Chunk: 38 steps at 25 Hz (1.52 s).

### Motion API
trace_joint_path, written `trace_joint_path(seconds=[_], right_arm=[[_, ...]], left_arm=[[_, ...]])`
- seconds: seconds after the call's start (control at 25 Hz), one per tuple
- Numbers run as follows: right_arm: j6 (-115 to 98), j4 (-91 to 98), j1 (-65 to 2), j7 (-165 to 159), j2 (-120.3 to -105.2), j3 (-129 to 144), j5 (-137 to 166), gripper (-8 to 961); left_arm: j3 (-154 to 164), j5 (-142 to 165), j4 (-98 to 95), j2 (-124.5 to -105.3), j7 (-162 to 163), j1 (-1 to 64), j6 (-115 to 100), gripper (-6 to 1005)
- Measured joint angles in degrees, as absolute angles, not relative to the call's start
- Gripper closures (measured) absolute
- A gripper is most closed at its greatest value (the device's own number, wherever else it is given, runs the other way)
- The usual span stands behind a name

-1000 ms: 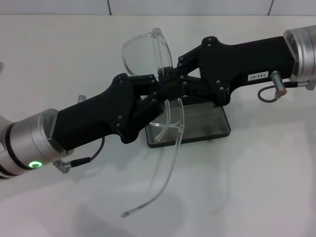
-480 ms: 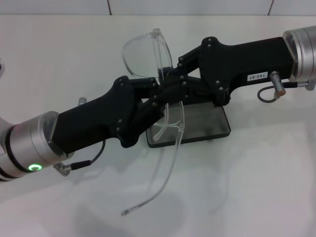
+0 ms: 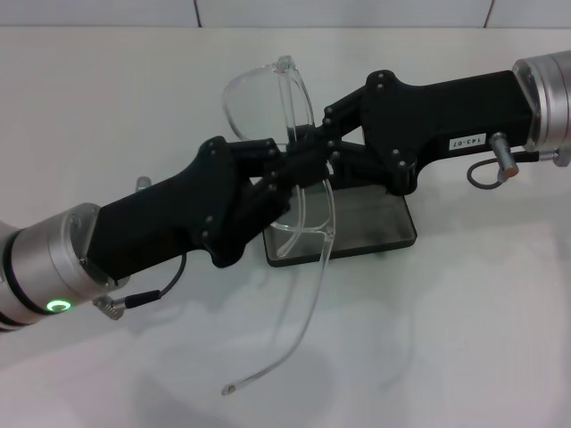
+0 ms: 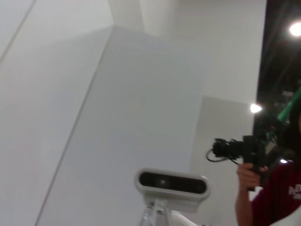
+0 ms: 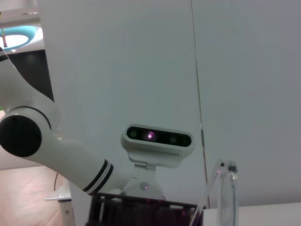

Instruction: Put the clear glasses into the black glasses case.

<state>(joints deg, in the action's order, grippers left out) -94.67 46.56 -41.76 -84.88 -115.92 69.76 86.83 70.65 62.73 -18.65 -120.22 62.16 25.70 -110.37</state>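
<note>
The clear glasses (image 3: 264, 96) hang tilted in the air above the table, one lens up at the back. The other lens sits low over the black glasses case (image 3: 385, 223), and one long arm trails toward the front. A clear edge of the glasses (image 5: 230, 197) also shows in the right wrist view. My left gripper (image 3: 287, 169) reaches in from the lower left and is shut on the glasses near the bridge. My right gripper (image 3: 308, 148) comes from the upper right and is shut on the same middle part. The case lies open under the right gripper, partly hidden.
The white table (image 3: 464, 339) stretches around the case. A wall with a seam (image 3: 196, 13) runs along the back. The wrist views show the robot's wrist cameras (image 4: 171, 182) and a person holding a camera (image 4: 256, 157).
My left arm has shifted slightly down and left while its fingers stay at the glasses' bridge. The glasses and the right arm have hardly moved.
</note>
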Motion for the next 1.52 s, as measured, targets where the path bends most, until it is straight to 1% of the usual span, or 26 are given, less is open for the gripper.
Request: trace_joint_path(seconds=[1.16,1.36,1.52], right_arm=[[-95.13,46.58,-41.72,-84.87,-116.02,69.82,86.68,900],[-94.41,46.58,-40.79,-84.39,-115.82,68.68,86.64,900],[-96.74,46.6,-39.27,-84.13,-115.69,62.82,86.57,900]], left_arm=[[70.88,60.94,-16.79,-120.05,60.38,25.58,-109.16,918],[70.9,61.36,-17.3,-119.7,60.38,25.33,-113.42,918],[70.59,60.89,-19.0,-119.09,60.39,23.8,-116.07,918]])
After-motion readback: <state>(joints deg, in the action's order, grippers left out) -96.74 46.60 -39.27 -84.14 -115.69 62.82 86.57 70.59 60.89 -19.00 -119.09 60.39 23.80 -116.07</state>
